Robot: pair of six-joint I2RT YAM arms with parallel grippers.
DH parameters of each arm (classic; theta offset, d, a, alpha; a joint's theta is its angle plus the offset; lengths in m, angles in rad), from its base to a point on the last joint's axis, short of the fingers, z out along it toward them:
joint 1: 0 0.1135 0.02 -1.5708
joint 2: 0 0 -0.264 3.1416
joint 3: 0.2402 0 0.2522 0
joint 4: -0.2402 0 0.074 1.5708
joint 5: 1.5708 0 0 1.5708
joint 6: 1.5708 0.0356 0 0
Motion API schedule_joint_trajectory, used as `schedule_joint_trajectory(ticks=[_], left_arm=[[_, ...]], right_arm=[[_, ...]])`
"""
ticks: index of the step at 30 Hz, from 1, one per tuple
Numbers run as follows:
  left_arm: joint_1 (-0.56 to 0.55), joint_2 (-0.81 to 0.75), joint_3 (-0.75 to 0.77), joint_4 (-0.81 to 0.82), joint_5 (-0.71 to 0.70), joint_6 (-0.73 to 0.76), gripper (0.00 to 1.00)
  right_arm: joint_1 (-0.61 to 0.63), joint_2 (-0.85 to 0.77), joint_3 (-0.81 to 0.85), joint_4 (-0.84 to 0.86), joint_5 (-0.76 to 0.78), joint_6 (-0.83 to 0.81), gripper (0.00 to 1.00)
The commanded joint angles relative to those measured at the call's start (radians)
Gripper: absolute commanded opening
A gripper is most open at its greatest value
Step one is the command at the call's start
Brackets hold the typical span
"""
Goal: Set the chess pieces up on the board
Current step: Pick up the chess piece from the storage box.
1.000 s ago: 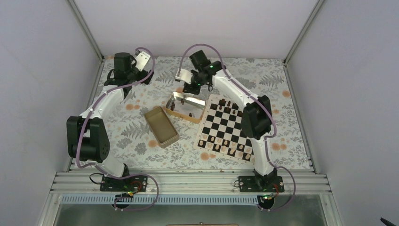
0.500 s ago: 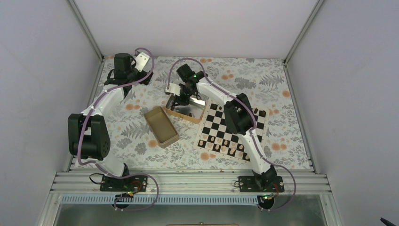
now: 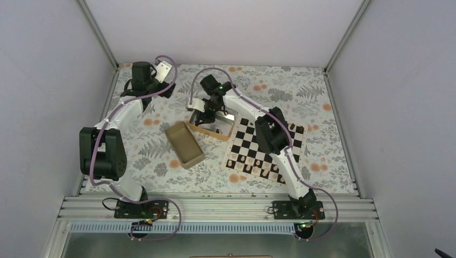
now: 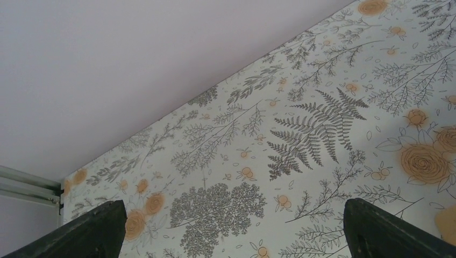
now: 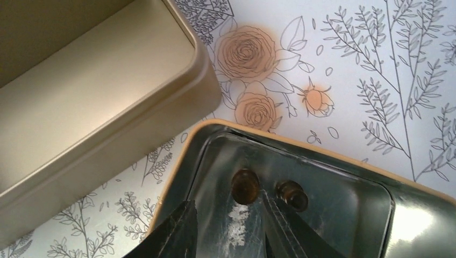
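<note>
Right gripper's [image 5: 228, 207] released jaws are hovering over two seemingly crowded chess pieces [image 5: 246, 186] in the tin [image 5: 349, 185], risking snagging both; left gripper's [image 4: 232, 207] are gaping empty.

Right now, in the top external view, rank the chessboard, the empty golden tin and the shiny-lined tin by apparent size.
1. the chessboard, clearly largest.
2. the empty golden tin and the shiny-lined tin: they look about alike. The right gripper hides part of the shiny-lined one, so I won't rank them.
</note>
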Motion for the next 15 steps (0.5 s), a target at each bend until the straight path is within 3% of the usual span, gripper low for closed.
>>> schedule_joint_trajectory(ticks=[1,15], left_arm=[[0.008,-0.004,-0.002,0.013,-0.011,0.016,1.0],[0.024,-0.011,-0.011,0.025,0.003,0.008,1.0]], right_arm=[[0.02,0.005,0.009,0.007,-0.037,-0.011,0.34],[0.025,0.038,0.022,0.044,0.008,0.011,0.37]])
